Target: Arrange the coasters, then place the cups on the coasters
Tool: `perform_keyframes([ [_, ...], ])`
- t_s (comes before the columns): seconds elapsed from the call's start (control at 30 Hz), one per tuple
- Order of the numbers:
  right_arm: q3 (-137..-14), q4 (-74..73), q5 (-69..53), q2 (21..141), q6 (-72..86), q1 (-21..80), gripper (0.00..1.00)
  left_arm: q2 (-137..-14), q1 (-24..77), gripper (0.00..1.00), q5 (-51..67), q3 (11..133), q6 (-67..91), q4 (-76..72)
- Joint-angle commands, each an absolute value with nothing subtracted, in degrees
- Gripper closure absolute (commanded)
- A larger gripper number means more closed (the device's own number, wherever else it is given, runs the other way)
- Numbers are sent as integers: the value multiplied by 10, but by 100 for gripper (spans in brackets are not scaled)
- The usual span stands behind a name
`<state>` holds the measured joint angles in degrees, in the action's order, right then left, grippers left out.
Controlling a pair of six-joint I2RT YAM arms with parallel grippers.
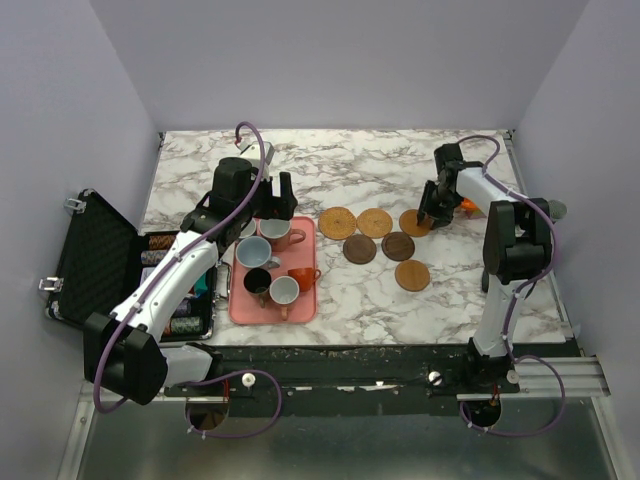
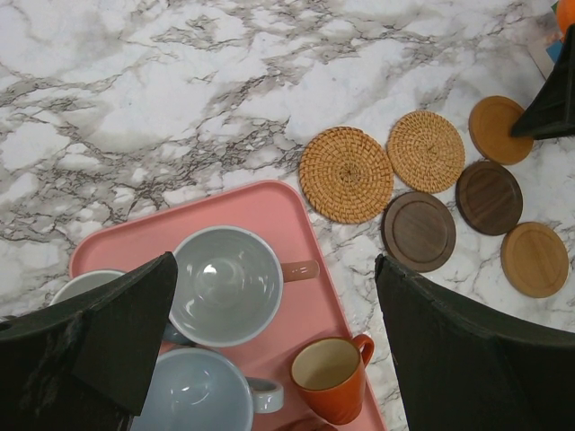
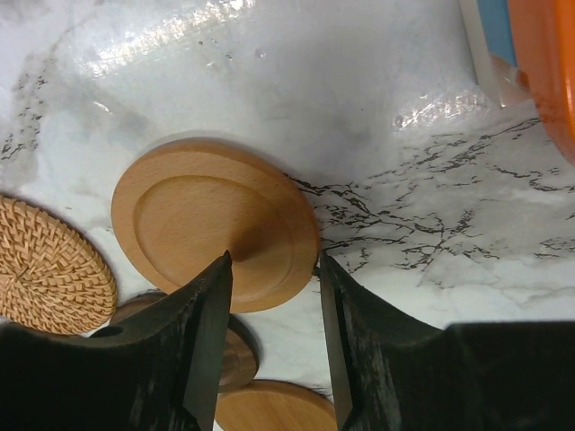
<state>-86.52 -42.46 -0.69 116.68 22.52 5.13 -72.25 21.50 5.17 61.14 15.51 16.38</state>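
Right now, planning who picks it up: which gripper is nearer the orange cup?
Left. The left gripper hovers open over the tray, near the orange cup; the right gripper is across at the coasters.

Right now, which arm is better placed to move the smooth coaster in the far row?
Right: the right end effector is over that coaster; the left end effector hangs open above the pink tray.

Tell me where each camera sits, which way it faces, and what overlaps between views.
Top external: above and behind the bases, looking down on the marble table; left arm and right arm both show.
Left wrist: on the left arm, facing down at the pink tray of cups; the open left claw frames the view.
Right wrist: facing down at a light wooden coaster, the right claw in the foreground.
Shared: that coaster appears in all three.
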Motion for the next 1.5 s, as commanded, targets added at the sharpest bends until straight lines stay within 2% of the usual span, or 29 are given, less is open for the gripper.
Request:
perform_keyframes([
  [0.0, -853, -417, 19, 1163, 233, 45, 48, -722, 219, 1, 54, 609, 156, 163],
  [0.8, -892, -424, -43, 1198, 225, 46, 55, -721, 219, 1, 51, 611, 154, 165],
  [1.47, -897, -416, -54, 1201, 203, 52, 56, -722, 219, 1, 51, 611, 154, 165],
])
